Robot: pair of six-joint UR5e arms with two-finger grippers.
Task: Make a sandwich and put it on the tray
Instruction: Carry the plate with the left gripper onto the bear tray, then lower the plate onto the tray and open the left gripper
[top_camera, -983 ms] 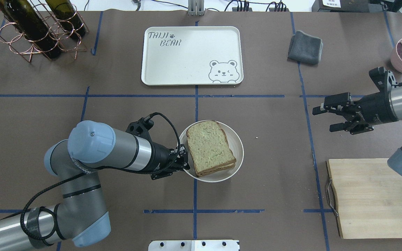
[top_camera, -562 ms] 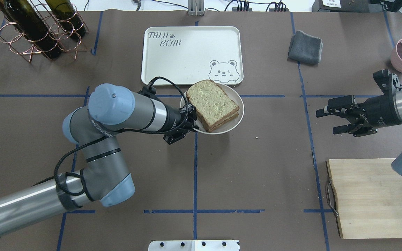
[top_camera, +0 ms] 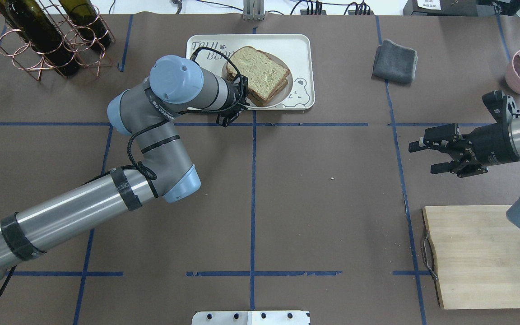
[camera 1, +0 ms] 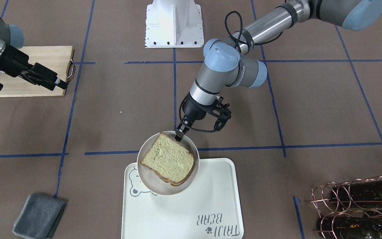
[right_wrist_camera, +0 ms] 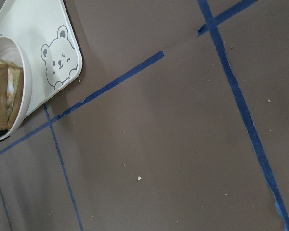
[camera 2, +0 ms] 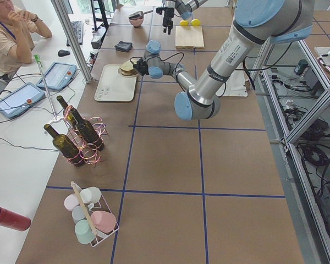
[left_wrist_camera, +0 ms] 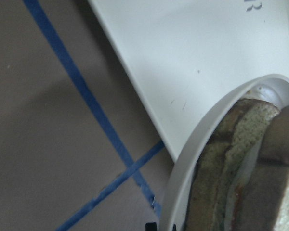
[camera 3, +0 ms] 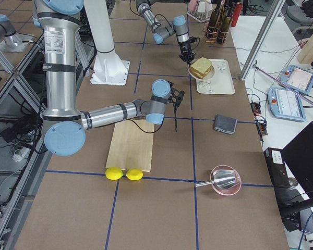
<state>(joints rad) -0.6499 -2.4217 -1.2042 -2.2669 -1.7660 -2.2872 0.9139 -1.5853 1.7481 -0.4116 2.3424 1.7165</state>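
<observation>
The left pincer (top_camera: 241, 104) was clamped on the rim of the round cream dish (top_camera: 290, 88), gripping the edge nearest the robot, with the arm stretched out across the brown worktop (top_camera: 332, 216) to its far middle. On the dish lay the sandwich (top_camera: 257, 72), two crusted slices stacked slightly askew, and the right wrist view showed a white and orange filling between them. The dish sat over the near part of the tray (top_camera: 300, 47), covering some of the bear drawing; whether it touched the tray or hung just above it could not be told. The right pincer (top_camera: 424, 157) hovered well apart at the right side of the worktop, its fingers spread and holding nothing. Near it, toward the robot, lay the wooden cutting board (top_camera: 481, 257). A folded grey cloth (top_camera: 395, 61) lay to the right of the tray, a pink bowl (top_camera: 513, 76) stood at the far right edge, and a copper wine rack (top_camera: 20, 49) with dark bottles stood at the far left.
</observation>
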